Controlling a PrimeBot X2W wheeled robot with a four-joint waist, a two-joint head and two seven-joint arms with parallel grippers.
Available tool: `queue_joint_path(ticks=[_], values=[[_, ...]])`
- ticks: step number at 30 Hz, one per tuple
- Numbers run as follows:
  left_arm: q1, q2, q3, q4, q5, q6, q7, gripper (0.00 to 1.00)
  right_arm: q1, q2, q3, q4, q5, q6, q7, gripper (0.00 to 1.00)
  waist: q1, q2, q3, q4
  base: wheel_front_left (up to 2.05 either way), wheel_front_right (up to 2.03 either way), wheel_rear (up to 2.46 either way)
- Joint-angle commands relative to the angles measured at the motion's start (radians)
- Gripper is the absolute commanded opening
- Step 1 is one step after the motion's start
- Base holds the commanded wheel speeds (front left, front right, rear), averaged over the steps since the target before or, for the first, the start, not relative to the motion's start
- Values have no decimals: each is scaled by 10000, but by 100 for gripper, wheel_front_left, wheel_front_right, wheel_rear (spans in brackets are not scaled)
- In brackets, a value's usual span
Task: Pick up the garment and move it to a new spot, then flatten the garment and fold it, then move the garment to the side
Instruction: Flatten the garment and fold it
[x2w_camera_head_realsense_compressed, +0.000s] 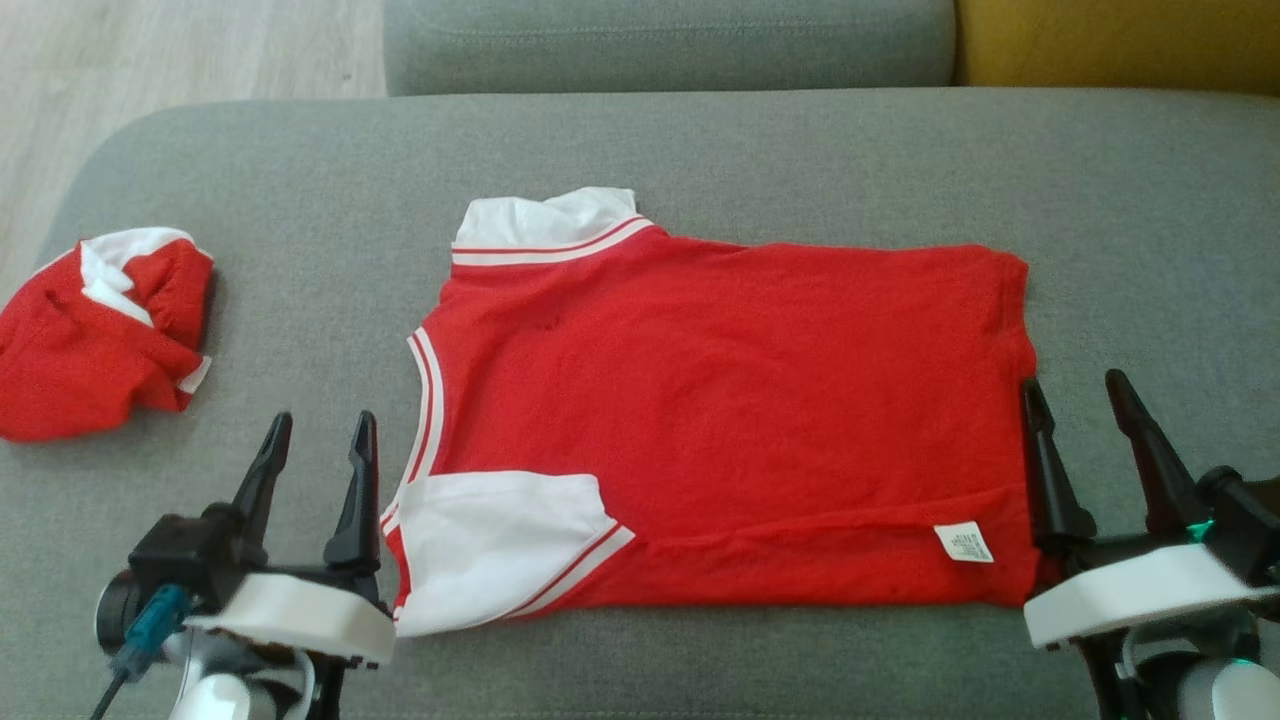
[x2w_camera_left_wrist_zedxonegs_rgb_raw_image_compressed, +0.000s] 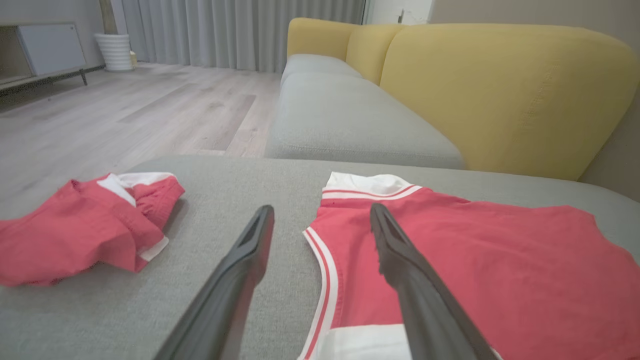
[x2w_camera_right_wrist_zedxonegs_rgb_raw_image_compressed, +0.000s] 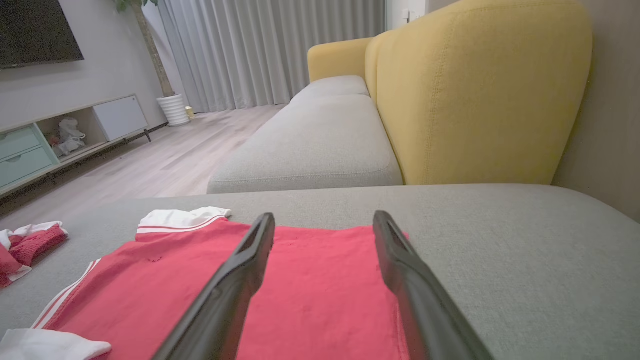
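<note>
Flanking folded red garment (x2w_camera_head_realsense_compressed: 720, 400), left hand (x2w_camera_head_realsense_compressed: 324, 425) and right hand (x2w_camera_head_realsense_compressed: 1072, 382) spread wide, gripping nothing

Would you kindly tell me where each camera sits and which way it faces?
Head view: on the head, facing forward and down at the red shirt flat on the cushion; left gripper lower left, right gripper lower right, both open.
Left wrist view: on that wrist, facing along its fingers over the shirt's sleeve end towards the yellow sofa back.
Right wrist view: on that wrist, facing along its fingers over the shirt's other end towards the curtains.
Shared: both wrist views show the shirt, the crumpled garment and the sofa back.
</note>
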Motion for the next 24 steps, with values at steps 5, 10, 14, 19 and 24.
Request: queue_joint_path(ticks=[5, 10, 14, 19, 24], values=[[-530, 324, 209, -565, 353, 166, 30, 100, -246, -104, 400, -605, -44, 73, -265, 100, 0, 0, -180, 16, 0, 0, 0], [-412, 346, 150, -623, 385, 274, 166, 100, -111, -104, 406, -559, -48, 73, -346, 100, 0, 0, -287, -36, 0, 0, 0], [-352, 336, 109, -617, 364, 322, 213, 100, -73, -104, 350, -490, -25, 73, -381, 100, 0, 0, -336, -54, 0, 0, 0], [-402, 341, 56, -581, 331, 328, 260, 100, -49, -104, 307, -446, -13, 73, -394, 100, 0, 0, -306, -63, 0, 0, 0], [-831, 307, -72, -409, 191, 111, 320, 100, -93, -104, 258, -450, 67, 73, -414, 100, 0, 0, -87, -35, 0, 0, 0]])
